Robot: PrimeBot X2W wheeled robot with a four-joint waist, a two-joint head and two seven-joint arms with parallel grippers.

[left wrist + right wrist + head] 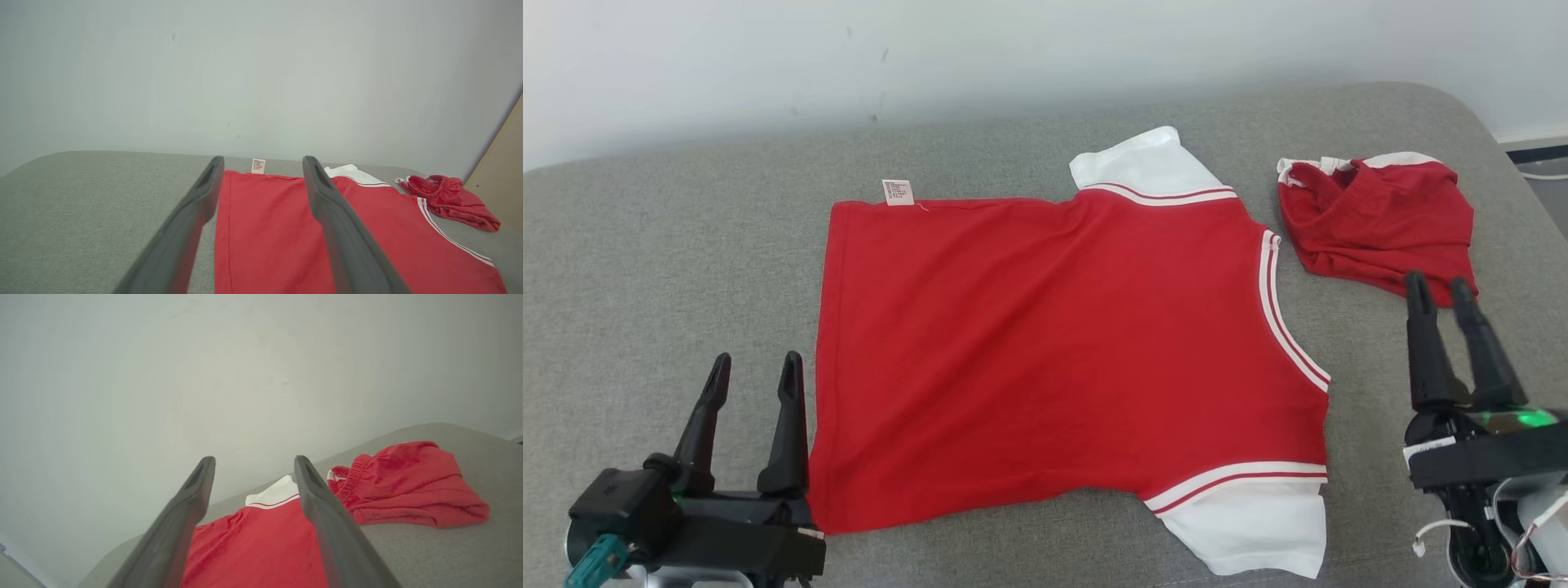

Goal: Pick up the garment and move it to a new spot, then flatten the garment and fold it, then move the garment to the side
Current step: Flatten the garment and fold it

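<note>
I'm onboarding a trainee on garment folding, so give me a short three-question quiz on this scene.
1. True or false: the red shirt lies spread flat on the grey upholstered surface.
2. Which is nearer the crumpled red shorts: A) left end effector, B) right end effector?
3. Fill in: both end effectors are ____.
Key: 1 true; 2 B; 3 open.

Red shirt point(1054, 343) w/ white sleeves point(1143, 159), striped trim; red shorts point(1380, 220); grey cushion point(670, 269).
</note>
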